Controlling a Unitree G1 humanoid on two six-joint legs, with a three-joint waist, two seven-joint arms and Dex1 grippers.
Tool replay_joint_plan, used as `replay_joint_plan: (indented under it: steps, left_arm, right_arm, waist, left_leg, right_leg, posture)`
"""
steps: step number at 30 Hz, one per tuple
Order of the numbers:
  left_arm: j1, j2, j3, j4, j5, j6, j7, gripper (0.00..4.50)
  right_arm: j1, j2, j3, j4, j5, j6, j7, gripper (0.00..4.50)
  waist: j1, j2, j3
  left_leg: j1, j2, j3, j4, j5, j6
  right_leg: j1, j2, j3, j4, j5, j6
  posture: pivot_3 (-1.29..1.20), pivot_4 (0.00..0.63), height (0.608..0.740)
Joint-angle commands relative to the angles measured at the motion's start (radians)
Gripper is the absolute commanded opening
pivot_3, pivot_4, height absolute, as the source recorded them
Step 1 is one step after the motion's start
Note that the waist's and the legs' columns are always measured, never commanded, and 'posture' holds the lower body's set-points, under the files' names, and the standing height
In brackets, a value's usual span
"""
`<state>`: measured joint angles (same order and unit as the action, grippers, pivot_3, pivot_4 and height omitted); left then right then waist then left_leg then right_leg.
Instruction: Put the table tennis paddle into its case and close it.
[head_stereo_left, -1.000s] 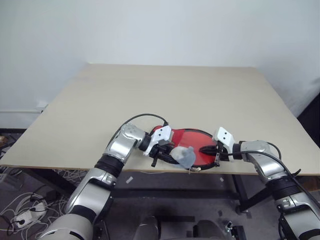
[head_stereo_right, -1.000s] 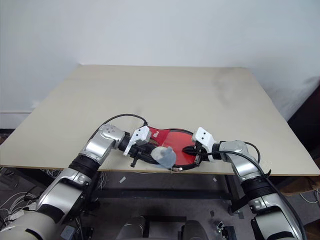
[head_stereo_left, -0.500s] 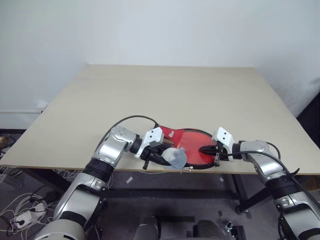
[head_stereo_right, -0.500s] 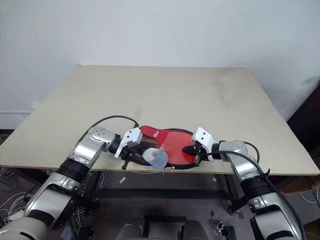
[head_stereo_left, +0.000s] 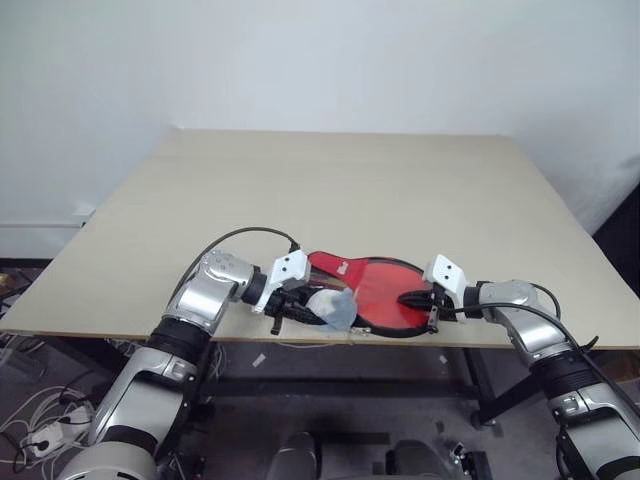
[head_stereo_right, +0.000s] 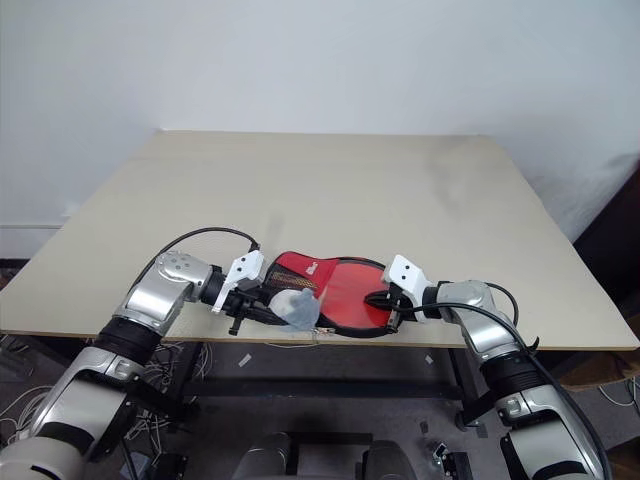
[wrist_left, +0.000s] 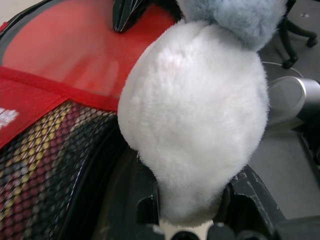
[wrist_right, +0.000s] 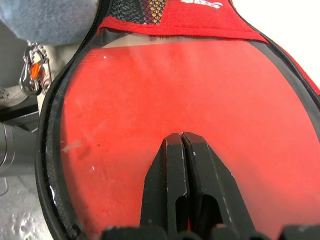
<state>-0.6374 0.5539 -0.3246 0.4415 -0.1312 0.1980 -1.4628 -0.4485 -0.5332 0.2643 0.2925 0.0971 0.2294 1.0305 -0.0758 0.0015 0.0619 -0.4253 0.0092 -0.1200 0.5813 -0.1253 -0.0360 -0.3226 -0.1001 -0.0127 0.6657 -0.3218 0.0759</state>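
The left gripper (wrist_left: 192, 220) is closed on a pale fluffy pom-pom (wrist_left: 195, 115), a charm apparently hung on the zipper pull, so the fingers are kept somewhat apart by the fur pinched between them. The grip seems to be taken there because the pull itself is small, and the zipper can be drawn along the edging by way of the charm. A small metal clasp (wrist_right: 31, 75) is seen beside the black zipper edging, near the grey upper part of the charm. The right gripper (wrist_right: 182, 145) is shut tight with nothing between its fingers, and its tips are pressed flat on the clear window of the case (head_stereo_left: 385, 290), probably so that the pouch is pinned while the zipper is pulled. The table tennis paddle (wrist_right: 190, 95) is seen red through that window, already inside the case. The case lies at the near edge of the table (head_stereo_left: 330, 190), its handle end with the mesh and red panel turned toward the left arm. Whether the zipper is fully closed cannot be told.
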Motion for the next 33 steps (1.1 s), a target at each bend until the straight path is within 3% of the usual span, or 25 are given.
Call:
replay_joint_plan:
  steps: [1, 33]
  left_arm:
    - [-0.028, 0.028, 0.042, 0.008, -0.001, -0.024, 0.006, 1.09]
    - [-0.168, 0.112, 0.048, 0.354, 0.138, -0.276, 0.086, 1.09]
  right_arm:
    - [0.021, 0.001, 0.032, 0.030, -0.040, 0.015, 0.002, 0.03]
    - [0.031, 0.007, 0.045, 0.022, -0.049, 0.016, 0.013, 0.03]
  waist:
    - [0.000, 0.000, 0.000]
    - [0.000, 0.000, 0.000]
  left_leg:
    - [0.000, 0.000, 0.000, 0.000, 0.000, 0.000]
    - [0.000, 0.000, 0.000, 0.000, 0.000, 0.000]
  right_leg:
    - [0.000, 0.000, 0.000, 0.000, 0.000, 0.000]
    - [-0.004, 0.000, 0.000, 0.008, 0.000, 0.000]
  posture:
    - [0.00, 0.000, 0.740]
    - [0.00, 0.000, 0.740]
